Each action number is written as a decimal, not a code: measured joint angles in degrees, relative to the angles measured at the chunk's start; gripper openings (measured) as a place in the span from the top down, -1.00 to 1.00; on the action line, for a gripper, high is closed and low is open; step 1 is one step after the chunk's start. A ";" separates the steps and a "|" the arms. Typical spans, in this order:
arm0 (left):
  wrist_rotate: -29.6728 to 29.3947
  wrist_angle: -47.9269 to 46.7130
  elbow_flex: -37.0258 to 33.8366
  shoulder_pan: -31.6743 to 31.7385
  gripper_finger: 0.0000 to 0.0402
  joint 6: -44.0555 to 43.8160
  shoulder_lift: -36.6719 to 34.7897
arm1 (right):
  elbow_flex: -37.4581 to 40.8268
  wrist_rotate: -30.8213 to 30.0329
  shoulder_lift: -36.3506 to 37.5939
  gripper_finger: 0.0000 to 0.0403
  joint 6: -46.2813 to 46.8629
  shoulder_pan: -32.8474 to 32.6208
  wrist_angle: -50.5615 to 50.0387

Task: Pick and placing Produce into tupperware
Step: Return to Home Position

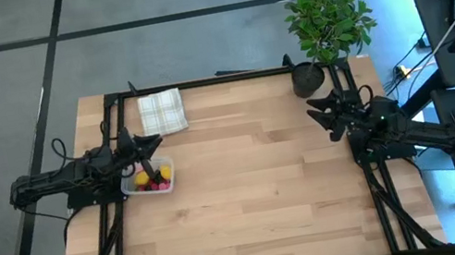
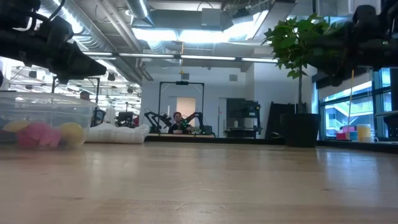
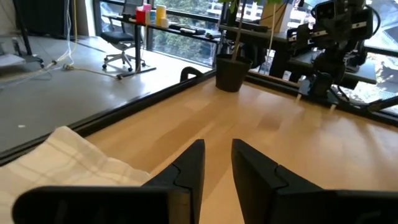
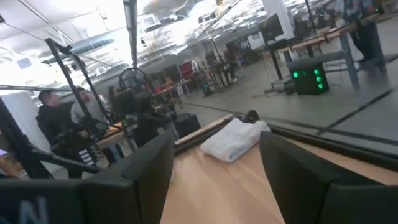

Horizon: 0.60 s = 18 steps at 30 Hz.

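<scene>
Clear plastic tupperware [image 1: 168, 168] stands on the left part of the wooden table [image 1: 268, 195], just in front of a folded checked cloth [image 1: 161, 112]. We find the produce [image 1: 141, 177] inside it: yellow and red pieces from above, and a pink piece [image 2: 36, 134] beside a yellow one [image 2: 71, 134] through the wall in the low view. We note no loose pieces elsewhere on the boards. The left gripper [image 1: 153, 144] hangs above the far edge of the container, between it and the cloth, and is lifted off the surface. Its wrist view shows the fingers [image 3: 189, 165] slightly parted with nothing between them. The right gripper [image 1: 319, 116] waits well apart on the right side of the table, close to a black pot [image 1: 307, 79] that holds a leafy plant [image 1: 331, 20]. Its own view shows the jaws spread wide and empty, facing across the table toward the cloth [image 4: 233, 140]. A person in dark clothing [image 4: 50, 118] stands in the room beyond the table.
</scene>
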<state>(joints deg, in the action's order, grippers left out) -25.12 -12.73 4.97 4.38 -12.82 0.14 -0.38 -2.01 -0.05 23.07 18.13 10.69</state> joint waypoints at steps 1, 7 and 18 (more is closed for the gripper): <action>-0.25 -0.01 0.00 0.00 0.63 0.59 0.00 | 0.00 -0.47 -0.06 -0.18 -0.16 0.00 0.01; -0.91 -0.09 0.02 0.00 0.57 1.42 0.00 | 0.00 -0.98 -0.07 -0.18 -2.85 0.00 -2.50; -0.97 -0.11 0.02 0.00 0.48 1.39 0.00 | -0.22 3.11 -1.20 -0.18 -3.60 0.02 -10.15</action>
<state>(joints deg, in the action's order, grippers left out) -26.09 -12.84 4.99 4.38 -11.43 0.14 -0.60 1.11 -1.26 19.47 18.15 0.53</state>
